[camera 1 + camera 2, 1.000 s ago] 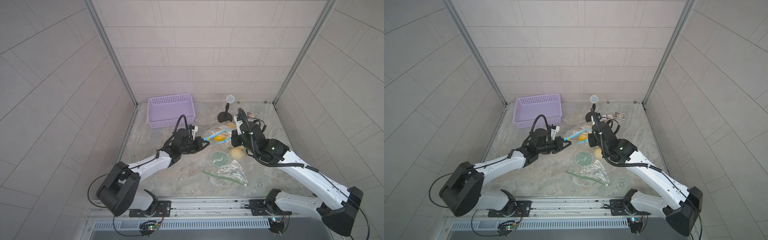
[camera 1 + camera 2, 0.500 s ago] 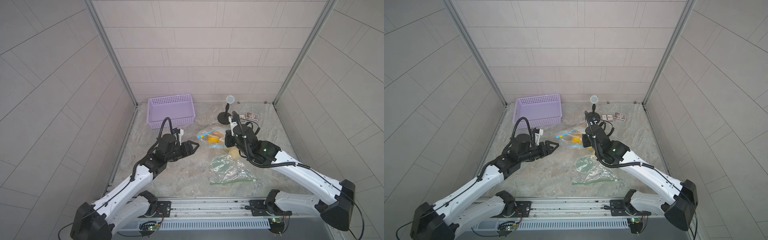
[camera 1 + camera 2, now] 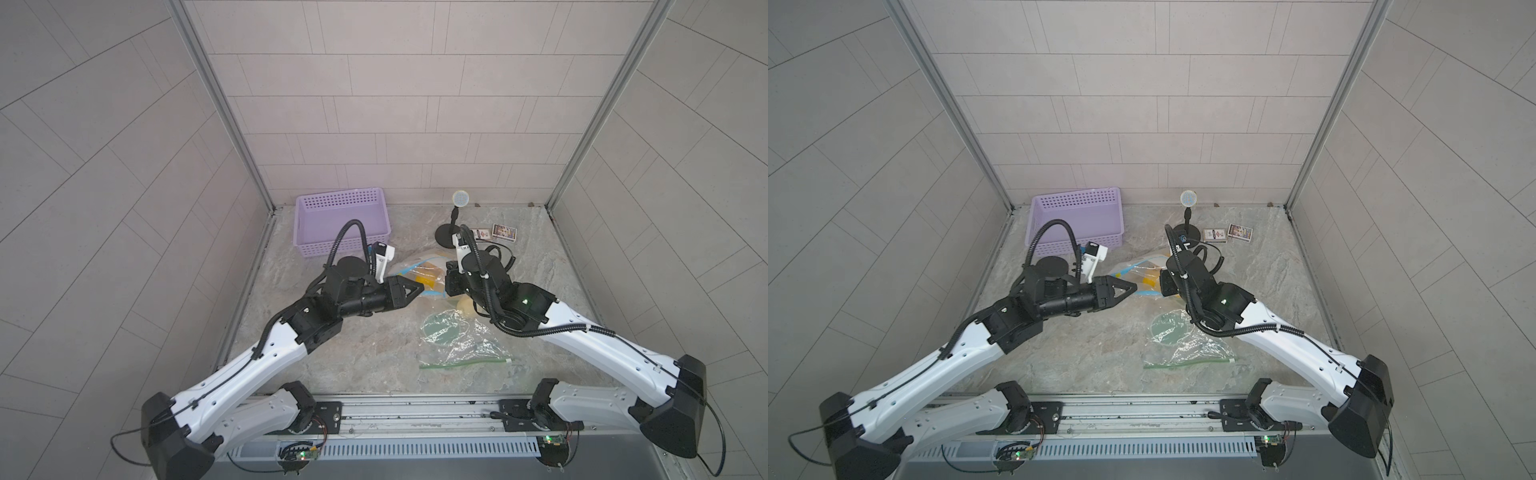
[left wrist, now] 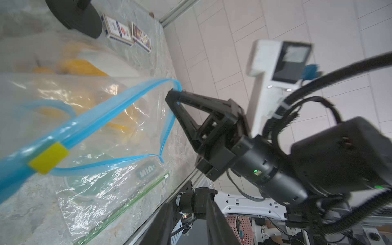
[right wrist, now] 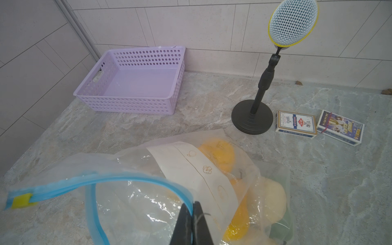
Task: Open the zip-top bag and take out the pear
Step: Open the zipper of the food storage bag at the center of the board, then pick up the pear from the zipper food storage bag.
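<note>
- The zip-top bag [image 5: 135, 199] is judged to be mostly unzipped. The yellow slider [image 4: 49, 158] is seen at one end of the blue track, and from there the two lips are parted into a loop.
- The right gripper [image 5: 192, 209] is pressed together on one blue lip, which is lifted off the marble table [image 5: 318, 191].
- The left gripper [image 3: 417, 285] is placed just beside the bag's mouth, facing the right one. In its own wrist view its fingers [image 4: 161, 224] are seen apart, with nothing between them.
- A pale rounded shape, taken to be the pear [image 5: 273, 197], is seen through plastic at the bag's closed end, beside orange-yellow pieces and a white printed paper [image 5: 191, 167]. Whether it lies inside this bag or only against it cannot be told.
- The step is judged best done with the pinched lip held high and steady. The free lip can then be taken at the stiff track rather than at the thin film, or the loop can be entered low toward the pear.
- The slider and the parted lips are shown best by the wrist views; in both top views the mouth is partly hidden by the arms.
- The second bag [image 3: 457, 345], green-tracked and lying apart from the grippers, is shown whole only in the top views.
- The purple basket [image 5: 127, 97] is best seen in the right wrist view.
</note>
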Robot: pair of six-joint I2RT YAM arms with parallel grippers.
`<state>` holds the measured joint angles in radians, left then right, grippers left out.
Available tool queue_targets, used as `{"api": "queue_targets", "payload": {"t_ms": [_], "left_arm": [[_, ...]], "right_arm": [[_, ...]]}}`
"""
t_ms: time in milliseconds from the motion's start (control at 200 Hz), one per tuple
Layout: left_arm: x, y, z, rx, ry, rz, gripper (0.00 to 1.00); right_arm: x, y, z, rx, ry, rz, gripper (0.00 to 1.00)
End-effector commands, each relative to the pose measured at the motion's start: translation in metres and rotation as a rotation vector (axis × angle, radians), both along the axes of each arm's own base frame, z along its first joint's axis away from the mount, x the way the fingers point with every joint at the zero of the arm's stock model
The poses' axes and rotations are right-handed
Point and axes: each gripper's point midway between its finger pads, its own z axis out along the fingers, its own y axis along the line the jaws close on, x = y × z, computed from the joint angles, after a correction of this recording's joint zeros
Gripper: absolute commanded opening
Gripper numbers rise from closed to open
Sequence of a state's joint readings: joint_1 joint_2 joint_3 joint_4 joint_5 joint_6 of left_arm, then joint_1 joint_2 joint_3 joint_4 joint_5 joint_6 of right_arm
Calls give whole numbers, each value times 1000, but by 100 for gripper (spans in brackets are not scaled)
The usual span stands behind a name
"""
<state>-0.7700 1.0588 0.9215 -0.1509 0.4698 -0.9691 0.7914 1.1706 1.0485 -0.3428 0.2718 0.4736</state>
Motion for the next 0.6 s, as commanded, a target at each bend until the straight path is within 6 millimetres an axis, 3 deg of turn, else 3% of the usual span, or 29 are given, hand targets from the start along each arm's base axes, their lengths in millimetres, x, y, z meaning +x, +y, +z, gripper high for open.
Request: {"api": "queue_targets", "payload": {"t_ms": [0, 290, 440, 590], "left_arm": [[13, -5, -8, 13, -1, 37, 30], [51, -12, -51, 134, -20, 129, 26], [67, -14, -71, 189, -28, 167, 26], [82, -3, -89, 264, -45, 233, 26]], "right_arm": [[-6, 1, 9, 46, -17, 2, 0], [-23, 2, 9, 92, -20, 29, 0], [-35, 18, 5, 125, -4, 85, 0], [-50, 38, 7, 154, 4, 169, 0]]}}
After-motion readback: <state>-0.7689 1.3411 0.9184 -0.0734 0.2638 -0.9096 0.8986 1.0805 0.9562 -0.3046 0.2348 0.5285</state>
